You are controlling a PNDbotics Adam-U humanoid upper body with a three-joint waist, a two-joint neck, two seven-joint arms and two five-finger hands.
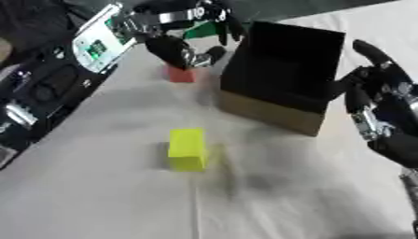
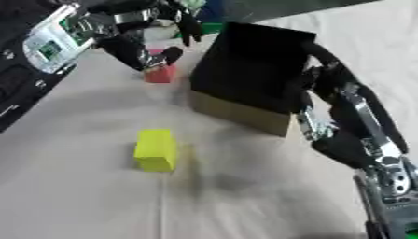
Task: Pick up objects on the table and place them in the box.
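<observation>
Mostly blurred frames, so fine detail is lost. Left hand (image 1: 181,49) comes in from the upper left, over a red block (image 1: 181,74) on the table (image 1: 98,196) just left of the box (image 1: 282,70); its fingers are well above the block and hide the upper part, so only the lower part of the block shows, and the block rests on the cloth. A green patch (image 1: 200,30) shows behind the left hand, partly hidden; what it is cannot be made out. The left forearm carries a white panel with a green circuit board (image 1: 96,46); no writing on it can be read. No labels or brands readable anywhere. The box is cardboard with a dark inside, open at the top; the inside is too dark to tell if anything lies in it. Right hand (image 2: 343,116) stands just beside the right side of the box, fingers fairly straight and relaxed, holding nothing; touching the box wall or not is unclear, and its lower arm is cut off by the frame edge. A yellow block (image 1: 188,149) lies alone on the cloth, nearer than the box, well apart from both hands. Dark equipment (image 1: 37,93) beyond the left table edge is cut off and hard to make out.
</observation>
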